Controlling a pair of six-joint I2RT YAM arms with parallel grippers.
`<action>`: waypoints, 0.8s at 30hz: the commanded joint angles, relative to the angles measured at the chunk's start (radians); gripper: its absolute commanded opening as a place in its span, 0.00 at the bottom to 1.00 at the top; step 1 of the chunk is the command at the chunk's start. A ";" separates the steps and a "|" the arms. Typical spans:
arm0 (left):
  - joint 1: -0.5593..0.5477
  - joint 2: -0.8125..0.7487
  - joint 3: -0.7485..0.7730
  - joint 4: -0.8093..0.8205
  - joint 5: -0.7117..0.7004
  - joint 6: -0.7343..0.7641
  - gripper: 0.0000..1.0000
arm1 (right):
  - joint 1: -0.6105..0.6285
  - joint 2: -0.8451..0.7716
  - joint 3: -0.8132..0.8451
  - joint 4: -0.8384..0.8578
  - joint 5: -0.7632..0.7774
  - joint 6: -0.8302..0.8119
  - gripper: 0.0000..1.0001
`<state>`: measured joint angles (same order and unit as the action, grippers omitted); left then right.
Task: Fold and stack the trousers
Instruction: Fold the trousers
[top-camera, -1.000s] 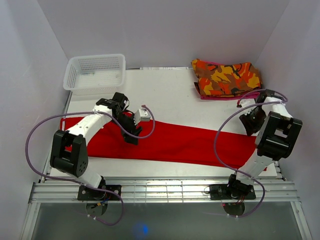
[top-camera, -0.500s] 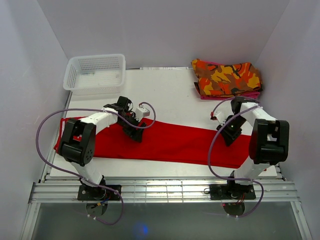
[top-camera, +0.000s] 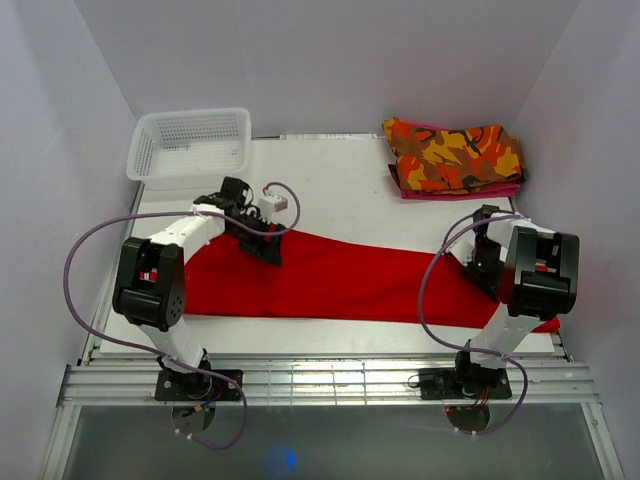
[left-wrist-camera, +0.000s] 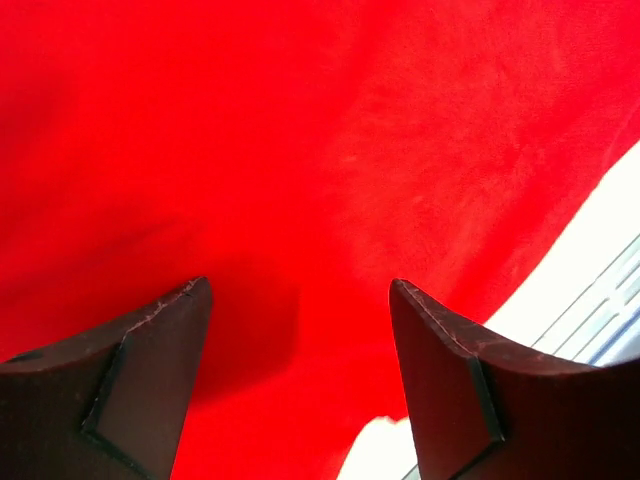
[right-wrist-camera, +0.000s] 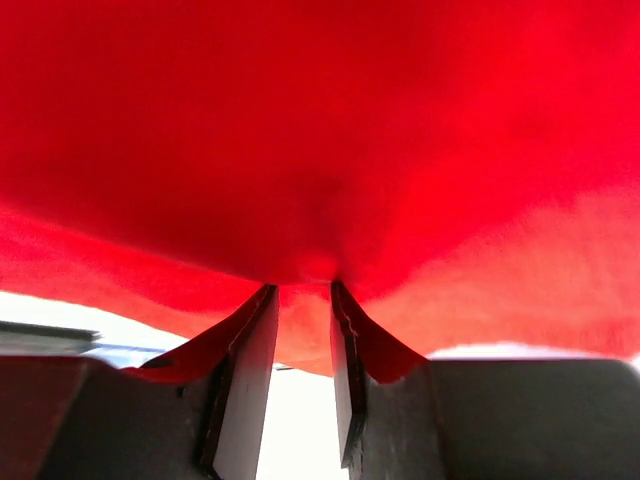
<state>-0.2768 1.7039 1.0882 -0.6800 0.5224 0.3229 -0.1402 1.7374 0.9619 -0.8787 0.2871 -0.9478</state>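
Observation:
The bright red trousers (top-camera: 340, 285) lie stretched left to right across the white table. My left gripper (top-camera: 268, 250) is open and hovers low over their far edge near the left end. In the left wrist view the open gripper (left-wrist-camera: 300, 290) has nothing between its fingers, and red cloth (left-wrist-camera: 300, 130) fills the frame. My right gripper (top-camera: 487, 272) is down on the right end. In the right wrist view this gripper (right-wrist-camera: 300, 290) is slightly open at the red cloth (right-wrist-camera: 320, 130).
A white mesh basket (top-camera: 190, 150) stands at the back left. A folded orange-red-yellow camouflage garment (top-camera: 455, 155) lies at the back right. The table's near edge with metal rails (top-camera: 320, 375) runs just in front of the trousers.
My right gripper moved towards the near edge and came down on the trousers' right end, its fingers now closer together. My left gripper shifted towards the far edge. The trousers' left end now sits further right.

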 joint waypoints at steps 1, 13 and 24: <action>0.097 -0.052 0.179 -0.071 0.086 -0.030 0.84 | -0.018 0.036 0.072 0.308 0.073 -0.083 0.34; 0.272 -0.025 0.251 -0.141 0.073 0.085 0.81 | 0.203 0.089 0.627 -0.061 -0.607 0.180 0.41; 0.357 -0.340 -0.105 -0.228 0.287 0.557 0.77 | 0.519 0.438 1.093 0.344 -0.851 0.818 0.47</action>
<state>0.0834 1.5307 1.0477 -0.8574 0.6731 0.6292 0.3103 2.1117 1.9888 -0.7052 -0.4553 -0.4038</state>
